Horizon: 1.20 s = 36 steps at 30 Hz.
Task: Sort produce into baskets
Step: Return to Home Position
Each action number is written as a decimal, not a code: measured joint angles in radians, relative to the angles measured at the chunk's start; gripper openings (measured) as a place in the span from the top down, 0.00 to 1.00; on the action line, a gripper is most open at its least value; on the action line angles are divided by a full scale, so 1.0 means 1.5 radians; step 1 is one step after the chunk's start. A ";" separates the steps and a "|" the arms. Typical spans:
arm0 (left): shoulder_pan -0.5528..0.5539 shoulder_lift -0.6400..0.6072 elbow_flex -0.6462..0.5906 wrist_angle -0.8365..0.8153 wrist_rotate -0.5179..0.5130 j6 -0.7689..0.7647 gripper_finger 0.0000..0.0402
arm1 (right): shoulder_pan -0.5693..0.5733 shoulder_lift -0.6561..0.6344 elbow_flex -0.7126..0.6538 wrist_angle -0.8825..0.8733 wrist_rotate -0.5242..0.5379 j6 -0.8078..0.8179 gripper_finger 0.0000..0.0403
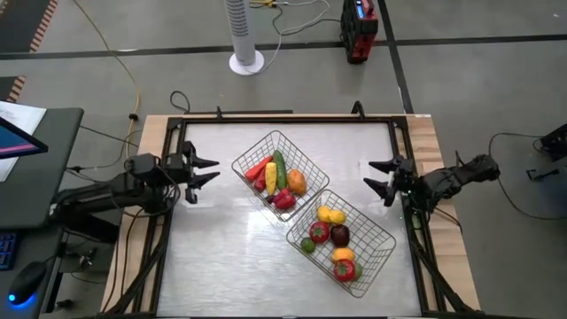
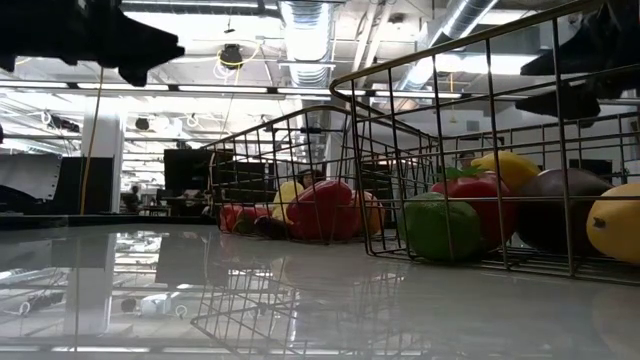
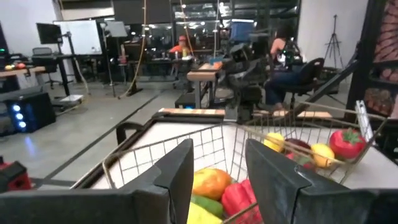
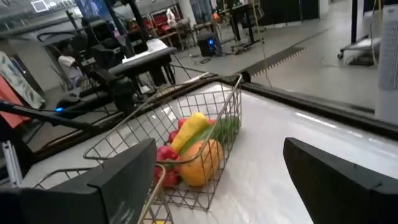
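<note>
Left hand (image 1: 209, 171): open, its fingers parted with nothing between them, hovering by the left edge of the worktop (image 1: 221, 257), well apart from both baskets.
Right hand (image 1: 374, 175): spread wide and empty, above the worktop's right edge, pointing inward.
Left basket (image 1: 276, 135): set at an angle in mid-worktop, holding a long green piece (image 1: 280, 168), a yellow piece (image 1: 270, 177), an orange piece (image 1: 296, 182) and red pieces (image 1: 283, 199).
Right basket (image 1: 390, 237): just beside the left basket, angled toward the right arm's side. It carries a lemon (image 1: 330, 214), a red tomato (image 1: 319, 232), a dark purple piece (image 1: 339, 235) and a green lime (image 1: 306, 245), with one more yellow and one more red piece at its near end.
Produce: every piece in view lies inside one of the two baskets.
</note>
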 joint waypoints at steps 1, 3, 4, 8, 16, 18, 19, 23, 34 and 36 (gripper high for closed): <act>0.001 -0.003 -0.007 0.006 -0.001 0.003 0.67 | -0.002 0.000 0.000 0.003 0.000 -0.005 0.07; 0.007 -0.014 -0.019 0.020 -0.001 0.011 0.67 | -0.009 0.000 0.000 0.013 -0.001 -0.020 0.07; 0.012 -0.022 -0.026 0.023 -0.001 0.011 0.67 | -0.014 0.000 0.000 0.018 -0.001 -0.027 0.07; 0.037 -0.062 -0.038 0.021 0.005 0.010 0.67 | -0.034 0.000 -0.019 0.105 -0.020 -0.081 0.09; 0.065 -0.129 -0.060 0.004 0.070 -0.045 0.67 | -0.115 0.000 -0.075 0.188 -0.136 -0.124 0.15; 0.065 -0.138 -0.071 0.003 0.073 -0.051 0.67 | -0.133 0.000 -0.085 0.191 -0.158 -0.114 0.17; 0.065 -0.143 -0.077 0.005 0.074 -0.052 0.67 | -0.141 0.000 -0.087 0.186 -0.167 -0.109 0.17; 0.065 -0.152 -0.090 0.011 0.096 -0.052 0.67 | -0.163 0.000 -0.094 0.189 -0.192 -0.107 0.19; 0.065 -0.151 -0.131 0.008 0.210 -0.037 0.67 | -0.164 0.000 -0.094 0.184 -0.215 -0.108 0.19; 0.065 -0.151 -0.131 0.016 0.251 -0.040 0.67 | -0.158 0.000 -0.094 0.186 -0.219 -0.107 0.19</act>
